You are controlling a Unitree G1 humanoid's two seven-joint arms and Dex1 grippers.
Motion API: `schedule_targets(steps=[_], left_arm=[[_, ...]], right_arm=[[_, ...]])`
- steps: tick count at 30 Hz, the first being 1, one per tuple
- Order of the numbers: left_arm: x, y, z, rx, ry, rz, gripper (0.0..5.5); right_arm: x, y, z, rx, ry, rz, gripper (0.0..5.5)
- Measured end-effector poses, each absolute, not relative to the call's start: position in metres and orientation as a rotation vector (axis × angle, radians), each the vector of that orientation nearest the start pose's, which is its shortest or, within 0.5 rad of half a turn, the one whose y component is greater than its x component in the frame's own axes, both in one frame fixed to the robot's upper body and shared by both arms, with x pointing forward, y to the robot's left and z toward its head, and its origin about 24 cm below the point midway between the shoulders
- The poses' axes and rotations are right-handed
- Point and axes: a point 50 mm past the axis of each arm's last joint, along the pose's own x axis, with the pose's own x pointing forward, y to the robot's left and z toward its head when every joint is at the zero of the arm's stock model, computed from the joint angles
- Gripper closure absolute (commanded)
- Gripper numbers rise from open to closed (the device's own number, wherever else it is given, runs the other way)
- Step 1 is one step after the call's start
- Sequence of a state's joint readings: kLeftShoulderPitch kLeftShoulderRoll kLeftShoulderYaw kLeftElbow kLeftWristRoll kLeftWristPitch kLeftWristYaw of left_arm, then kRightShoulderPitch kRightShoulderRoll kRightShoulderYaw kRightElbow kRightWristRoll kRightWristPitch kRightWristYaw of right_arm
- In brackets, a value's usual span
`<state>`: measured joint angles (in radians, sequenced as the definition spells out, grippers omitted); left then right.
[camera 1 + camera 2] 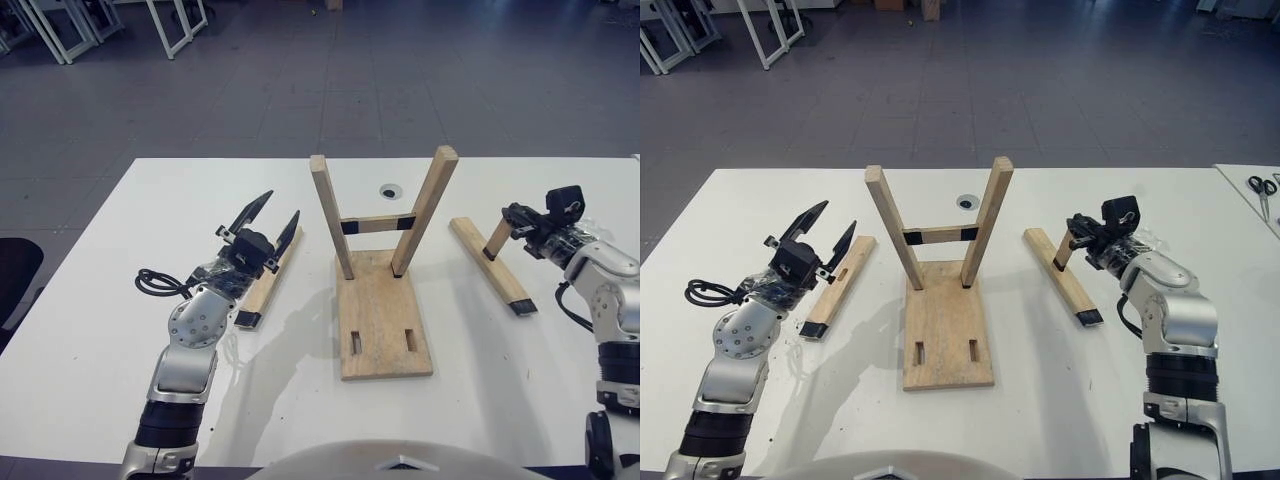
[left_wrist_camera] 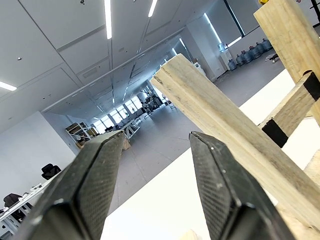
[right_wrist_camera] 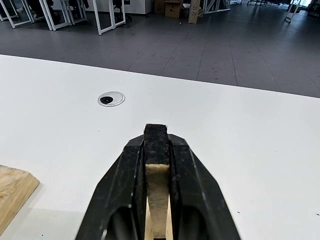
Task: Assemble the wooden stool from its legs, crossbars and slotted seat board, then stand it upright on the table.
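Hovering over the loose left leg (image 1: 838, 273), the left gripper (image 1: 839, 214) is spread wide and holds nothing. The right gripper (image 1: 1078, 224) is clenched on the short crossbar (image 1: 1066, 250) rising from the right leg (image 1: 1060, 272).

The seat board (image 1: 385, 318) lies flat mid-table (image 1: 100, 300). Two standing legs (image 1: 331, 215) sit in its far slots with a joined crossbar (image 1: 377, 224) between them — the near slots (image 1: 357, 343) are empty.

Step in hand, as I judge it, is making up the second leg pair.
- Bring the left fingers down across the left leg's narrow width near its middle, clear of the small slot on its upper face.
- Turn that slot toward the free end of the held crossbar.
- Push along the crossbar's own axis — any skew will likely jam it.

Axes:
- The left leg lies flat, long axis near-to-far, far end leaning slightly right, black-tipped end nearest.
- The right leg lies flat, running far-left to near-right, black tip near.
- Its crossbar tilts up and right into the jaws.
- The board's long axis runs near-far, empty slots at the near end.
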<state>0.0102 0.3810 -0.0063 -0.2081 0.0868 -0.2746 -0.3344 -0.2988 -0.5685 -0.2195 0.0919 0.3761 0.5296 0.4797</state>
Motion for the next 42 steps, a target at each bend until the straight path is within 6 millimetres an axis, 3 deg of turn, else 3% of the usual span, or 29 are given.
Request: schedule_targets(steps=[10,12,17,20,25,29,31,32,33,35,36,39,42], left_arm=[[0.239,0.177,0.113,0.534,-0.381,-0.422,3.09],[0.239,0.176,0.113,0.534,-0.381,-0.422,3.09],[0.239,0.176,0.113,0.536,-0.38,-0.422,3.09],[0.238,0.176,0.112,0.536,-0.378,-0.421,3.09],[0.238,0.177,0.11,0.532,-0.372,-0.417,3.09],[0.239,0.177,0.109,0.531,-0.364,-0.416,3.09],[0.239,0.178,0.107,0.53,-0.357,-0.415,3.09],[0.239,0.178,0.107,0.53,-0.357,-0.415,3.09],[0.239,0.178,0.107,0.53,-0.357,-0.415,3.09],[0.239,0.178,0.107,0.529,-0.356,-0.414,3.09],[0.239,0.178,0.106,0.528,-0.351,-0.413,3.09],[0.24,0.179,0.103,0.523,-0.34,-0.412,3.09],[0.241,0.18,0.101,0.521,-0.328,-0.41,3.09]], right_arm=[[0.294,-0.27,0.111,-0.008,0.203,0.251,5.1],[0.294,-0.268,0.116,-0.015,0.192,0.258,4.63],[0.305,-0.255,0.163,-0.059,0.07,0.292,3.67],[0.309,-0.253,0.178,-0.058,0.054,0.271,3.16],[0.327,-0.244,0.237,-0.027,-0.174,0.213,3.16],[0.341,-0.236,0.261,0.002,-0.268,0.212,3.16],[0.348,-0.234,0.255,-0.013,-0.24,0.213,3.16],[0.352,-0.233,0.241,-0.016,-0.191,0.22,3.16],[0.356,-0.232,0.22,-0.024,-0.124,0.229,3.16],[0.357,-0.233,0.147,-0.005,0.113,0.232,3.16],[0.356,-0.233,0.132,-0.011,0.124,0.237,3.16],[0.359,-0.242,0.119,-0.036,0.139,0.218,3.16],[0.359,-0.246,0.12,-0.015,0.137,0.206,3.16]])
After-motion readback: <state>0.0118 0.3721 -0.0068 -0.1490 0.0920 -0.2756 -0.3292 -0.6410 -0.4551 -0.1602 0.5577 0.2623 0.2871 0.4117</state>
